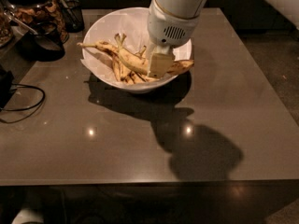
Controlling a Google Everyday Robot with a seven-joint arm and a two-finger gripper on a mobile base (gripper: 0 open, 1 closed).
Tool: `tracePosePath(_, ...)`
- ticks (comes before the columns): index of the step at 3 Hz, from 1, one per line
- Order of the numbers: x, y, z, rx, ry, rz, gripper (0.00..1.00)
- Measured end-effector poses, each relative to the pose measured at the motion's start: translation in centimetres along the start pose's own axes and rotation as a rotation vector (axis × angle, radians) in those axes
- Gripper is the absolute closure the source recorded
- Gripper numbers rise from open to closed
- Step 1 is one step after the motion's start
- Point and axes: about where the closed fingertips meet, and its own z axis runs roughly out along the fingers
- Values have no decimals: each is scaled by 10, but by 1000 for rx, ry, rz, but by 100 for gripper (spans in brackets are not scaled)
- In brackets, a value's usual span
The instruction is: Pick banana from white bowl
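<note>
The tool (159, 65) hangs above the white bowl (103, 28), at the right side of the pile, just over the middle of the banana (132, 61). The tool grips it. The banana is held above the other bananas in the bowl. The bowl stands on the worktop (140, 148), near a glass jar (33, 9).

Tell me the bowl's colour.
White, paper lining too; camera view. The gripper is above the bowl, holding a banana.
</note>
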Motion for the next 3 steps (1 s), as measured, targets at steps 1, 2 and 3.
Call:
tracePosePath(1, -5, 9, -9, 13, 22, -16, 100)
tracePosePath(2, -7, 26, -17, 7, 14, -29, 100)
tracePosePath(3, -5, 50, -24, -4, -17, -23, 100)
